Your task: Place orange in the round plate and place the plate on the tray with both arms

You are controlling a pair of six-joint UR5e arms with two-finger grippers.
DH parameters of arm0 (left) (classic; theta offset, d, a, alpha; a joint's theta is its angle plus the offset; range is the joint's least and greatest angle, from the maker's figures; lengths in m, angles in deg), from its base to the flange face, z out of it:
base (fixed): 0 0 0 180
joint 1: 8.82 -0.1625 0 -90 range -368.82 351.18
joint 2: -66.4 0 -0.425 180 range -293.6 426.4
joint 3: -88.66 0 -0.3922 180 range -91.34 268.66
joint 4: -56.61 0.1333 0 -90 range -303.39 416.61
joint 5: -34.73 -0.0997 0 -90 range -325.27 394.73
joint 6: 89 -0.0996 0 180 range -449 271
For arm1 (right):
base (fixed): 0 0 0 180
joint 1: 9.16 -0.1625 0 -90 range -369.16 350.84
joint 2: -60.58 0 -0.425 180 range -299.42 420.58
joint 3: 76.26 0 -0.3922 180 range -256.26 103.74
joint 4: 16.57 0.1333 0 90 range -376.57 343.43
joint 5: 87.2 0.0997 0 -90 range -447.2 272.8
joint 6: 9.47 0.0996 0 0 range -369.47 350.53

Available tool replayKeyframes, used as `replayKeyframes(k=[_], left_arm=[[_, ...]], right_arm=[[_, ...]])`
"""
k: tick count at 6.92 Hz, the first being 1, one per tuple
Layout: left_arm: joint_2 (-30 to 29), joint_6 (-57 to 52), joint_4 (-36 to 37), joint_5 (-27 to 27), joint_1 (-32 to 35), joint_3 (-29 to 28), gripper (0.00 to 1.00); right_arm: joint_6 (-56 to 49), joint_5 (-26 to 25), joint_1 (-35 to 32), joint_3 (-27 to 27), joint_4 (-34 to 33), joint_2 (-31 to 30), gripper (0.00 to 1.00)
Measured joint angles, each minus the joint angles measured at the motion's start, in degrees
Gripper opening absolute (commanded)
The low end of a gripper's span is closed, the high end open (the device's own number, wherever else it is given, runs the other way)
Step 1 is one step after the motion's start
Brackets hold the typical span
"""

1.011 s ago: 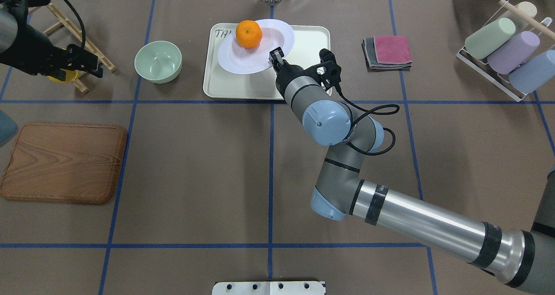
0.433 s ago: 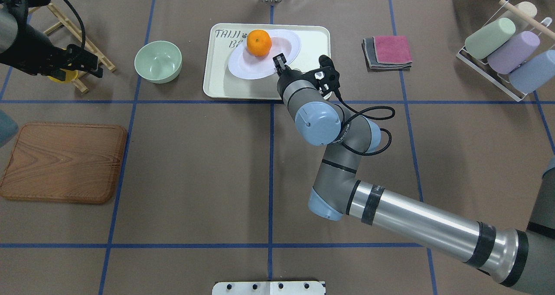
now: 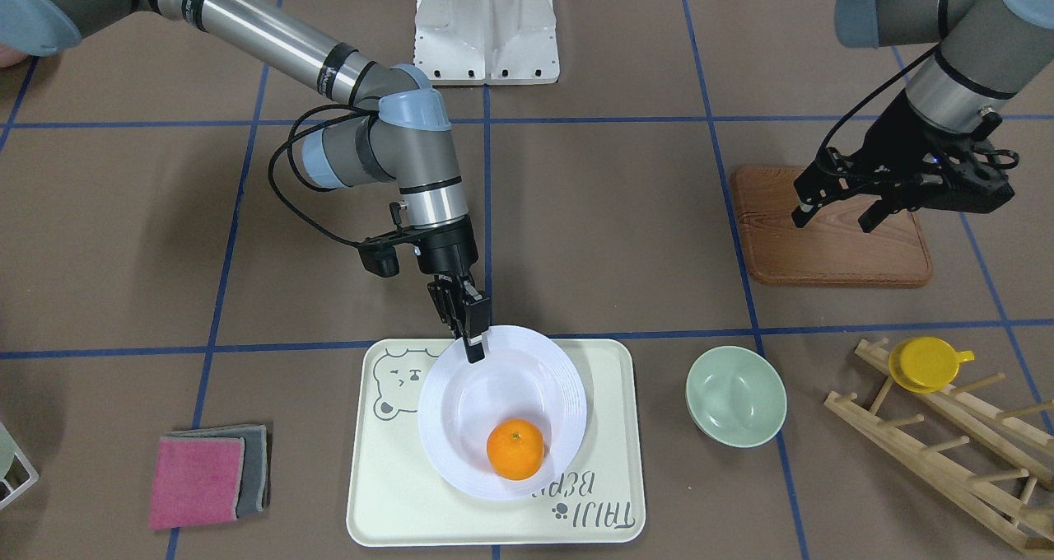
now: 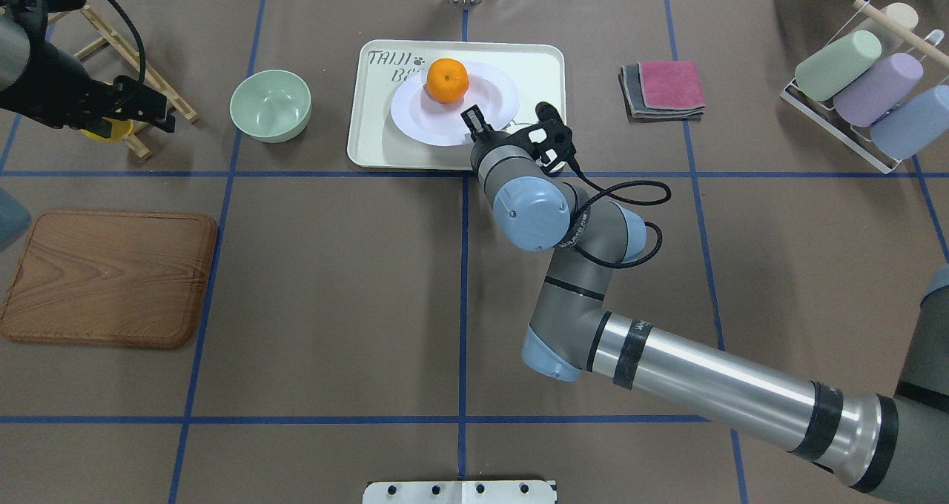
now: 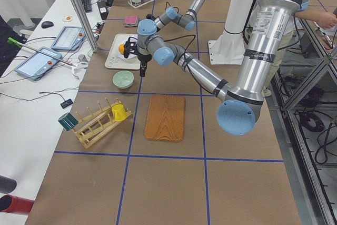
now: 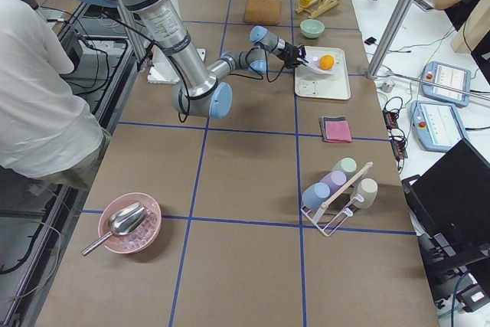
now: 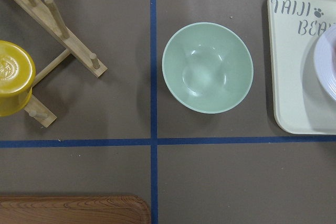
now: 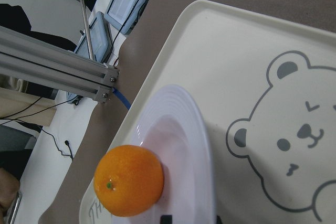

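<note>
Your right gripper [image 3: 473, 342] is starting to open around the rim of the round plate [image 3: 566, 395] at the edge nearest the robot. The plate sits low over the middle of the tray [image 3: 387, 478], and the orange [image 3: 515, 450] lies in its hollow on the side away from the gripper. A second ago you held the plate higher and tilted, covering most of the tray's lettering. It has since come down and shifted toward the robot's right, so "TAIJI" and the start of "BEAR" now show from overhead, and the orange has travelled with it. Whether the plate's base touches the tray cannot be told. Your left gripper [image 3: 833, 214], jaws apart and empty, hovers where it was, well off to the robot's left above the bench [image 3: 617, 214]. It is near the wooden rack [image 3: 947, 445] and its yellow cup [image 3: 926, 363], with the mint-green bowl [image 3: 735, 396] between rack and tray
</note>
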Motion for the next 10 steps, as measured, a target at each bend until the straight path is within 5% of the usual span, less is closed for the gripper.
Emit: replayKeyframes(k=[4, 7, 10], left_arm=[[0.02, 0.04, 0.02, -0.52, 0.0, -0.06, 0.97], [2.44, -2.92, -0.03, -0.52, -0.06, -0.18, 0.97], [8.35, -16.54, -0.03, -0.47, 2.41, -0.49, 0.97]], right_arm=[[-32.72, 23.84, -5.55, -13.02, -21.94, -2.12, 1.0], [-57.77, 49.09, -18.44, -21.81, -26.9, -8.85, 1.0], [-79.79, 57.8, -30.3, -27.05, -30.15, -18.55, 1.0]])
